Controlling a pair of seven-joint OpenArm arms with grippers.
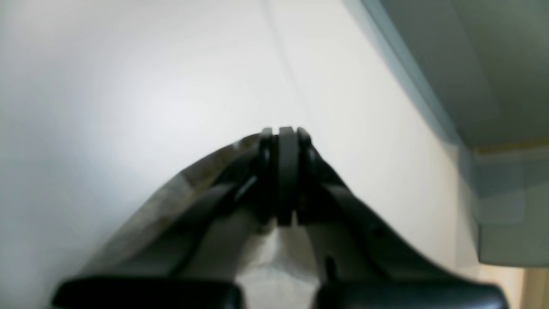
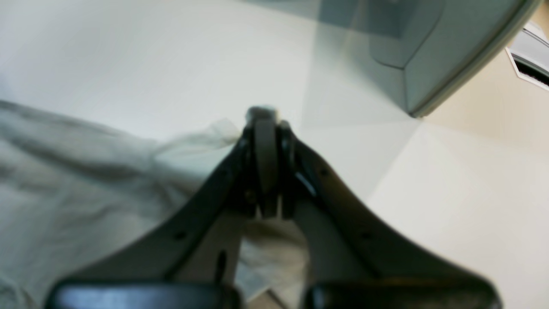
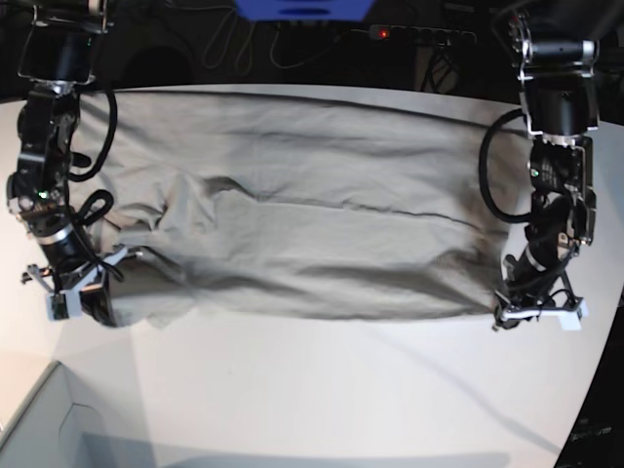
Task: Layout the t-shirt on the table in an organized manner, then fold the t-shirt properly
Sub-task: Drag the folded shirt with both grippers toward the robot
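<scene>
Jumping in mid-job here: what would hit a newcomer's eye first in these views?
First, the t-shirt, a wide grey-beige sheet stretched across the white table, wrinkled toward the base view's left. Next, the two black arms flanking it: the left gripper shut on the shirt's near corner at that view's right, the right gripper shut on the bunched corner at its left. A pale box corner sits bottom left.

**Your two arms, up close**

You're running two black, segmented arms. The left arm (image 3: pixel 556 166) and the right arm (image 3: pixel 44 146) each carry a looping black cable alongside the links and a small green light partway down. Pale grey brackets sit at the wrists. Your left gripper (image 1: pixel 286 141) and right gripper (image 2: pixel 266 124) show dark curved fingers dotted with small screw holes.
</scene>
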